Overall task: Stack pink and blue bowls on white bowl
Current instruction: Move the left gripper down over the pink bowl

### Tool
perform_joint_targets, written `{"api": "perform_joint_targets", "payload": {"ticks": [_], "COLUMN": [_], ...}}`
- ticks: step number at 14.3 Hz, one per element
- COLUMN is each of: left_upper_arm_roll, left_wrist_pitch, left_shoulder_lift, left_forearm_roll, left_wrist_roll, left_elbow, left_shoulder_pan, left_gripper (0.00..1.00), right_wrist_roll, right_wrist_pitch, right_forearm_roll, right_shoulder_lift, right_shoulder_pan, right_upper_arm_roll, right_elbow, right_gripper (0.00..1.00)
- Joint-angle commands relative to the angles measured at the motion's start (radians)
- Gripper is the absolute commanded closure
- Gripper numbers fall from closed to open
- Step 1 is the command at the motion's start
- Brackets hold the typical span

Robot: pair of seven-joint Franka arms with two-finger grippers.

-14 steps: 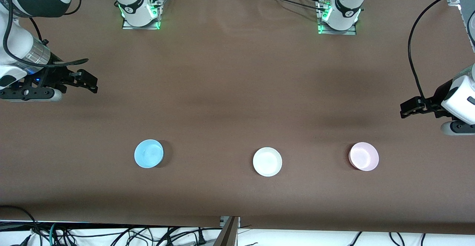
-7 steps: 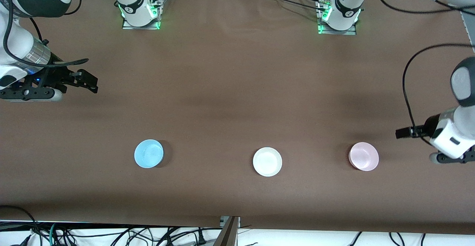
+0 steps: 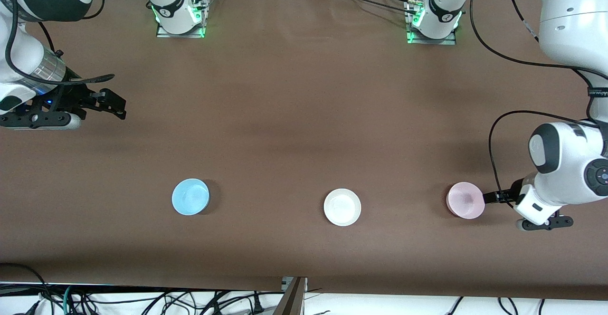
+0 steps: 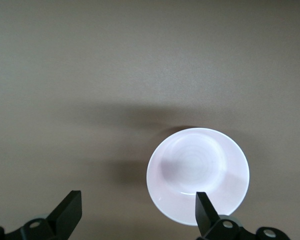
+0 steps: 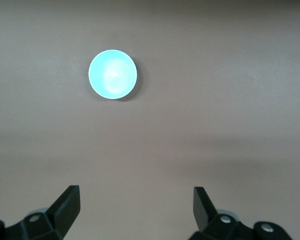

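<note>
While right hand [image 3: 114,106] waits unclenched, left hand [image 3: 489,195] spread wide beside pink bowl [image 3: 465,200].

1. the right gripper [image 5: 135,210] hangs over bare brown table [image 5: 230,100], holding nothing.
2. its two dark fingers [image 5: 69,202] stand wide apart, with only tabletop showing between them.
3. the light blue bowl [image 5: 113,74] sits upright on the table, well apart from the fingers.
4. a soft shadow band crosses the tabletop between bowl and gripper.

Brown table [image 3: 294,115]: blue bowl [image 3: 190,196], white bowl [image 3: 342,207], pink bowl [image 3: 465,200].
</note>
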State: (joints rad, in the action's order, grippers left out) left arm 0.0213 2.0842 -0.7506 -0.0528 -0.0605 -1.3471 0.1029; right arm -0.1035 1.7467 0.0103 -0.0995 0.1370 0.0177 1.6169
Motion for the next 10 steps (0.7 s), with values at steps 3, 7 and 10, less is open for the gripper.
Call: {"api": "perform_joint_targets", "payload": {"ticks": [3, 7, 10], "left_upper_arm_roll": [0.003, 0.003, 0.003], "left_wrist_pitch": [0.198, 0.26, 0.321], "left_shoulder_lift": [0.019, 0.014, 0.016], "left_forearm_roll": [0.013, 0.011, 0.01], "left_wrist_roll": [0.057, 0.057, 0.057], "left_elbow": [-0.145, -0.178, -0.221], "left_shoulder_pan": [0.003, -0.006, -0.009], "left_gripper": [0.02, 0.12, 0.19], "right_wrist_roll": [-0.008, -0.008, -0.008], "right_wrist_pitch": [0.005, 0.005, 0.005], "right_forearm_roll": [-0.013, -0.013, -0.013], "right_shoulder_lift": [0.006, 0.006, 0.007], "right_shoulder_pan": [0.004, 0.004, 0.004], "right_upper_arm_roll": [0.001, 0.002, 0.001], "right_elbow": [0.0, 0.0, 0.0], "right_gripper": [0.0, 0.0, 0.0]}}
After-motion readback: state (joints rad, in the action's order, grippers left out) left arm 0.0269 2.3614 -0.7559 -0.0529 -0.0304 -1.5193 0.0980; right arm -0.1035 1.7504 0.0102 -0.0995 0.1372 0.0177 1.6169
